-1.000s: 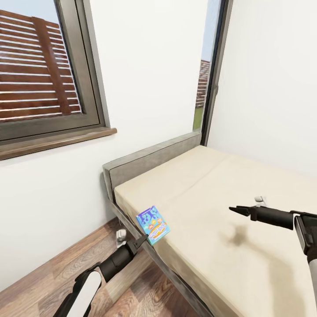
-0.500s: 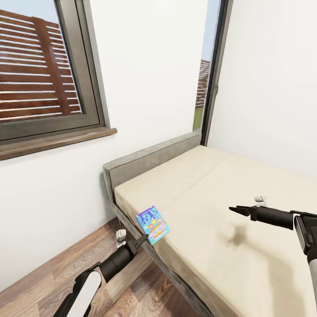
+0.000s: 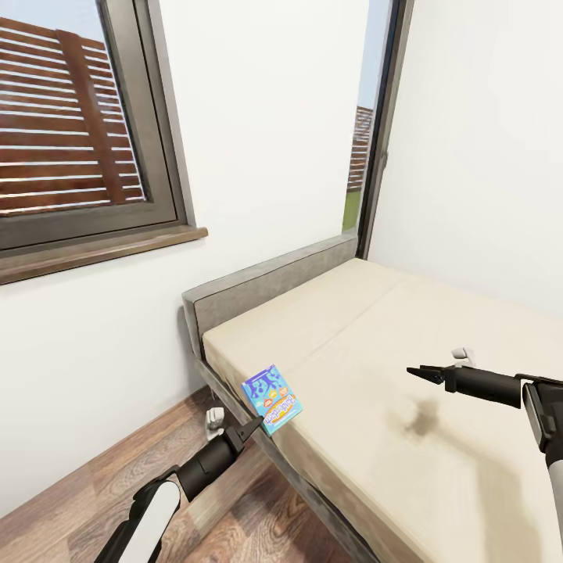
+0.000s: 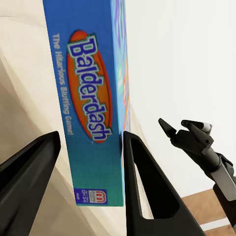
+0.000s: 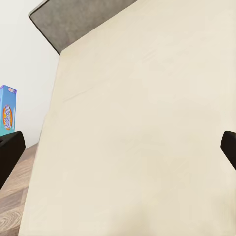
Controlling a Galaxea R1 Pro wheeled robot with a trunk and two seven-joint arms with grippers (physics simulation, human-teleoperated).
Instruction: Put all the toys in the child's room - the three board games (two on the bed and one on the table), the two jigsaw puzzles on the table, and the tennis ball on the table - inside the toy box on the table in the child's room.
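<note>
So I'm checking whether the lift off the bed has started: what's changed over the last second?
Nothing visibly changed. The left end effector is as before, its fingers on either side of the blue Balderdash board game at the bed's edge; the box hasn't risen or shifted. The right end effector hangs over the mattress in the same spot, empty.

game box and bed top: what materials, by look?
Game box: likely printed cardboard, smooth, slightly glossy; flat faces, sharp edges, "Balderdash" artwork. Bed top: probably fabric-covered mattress, matte beige, soft shadows and no shine; its grey headboard looks upholstered, though a render leaves that open.
</note>
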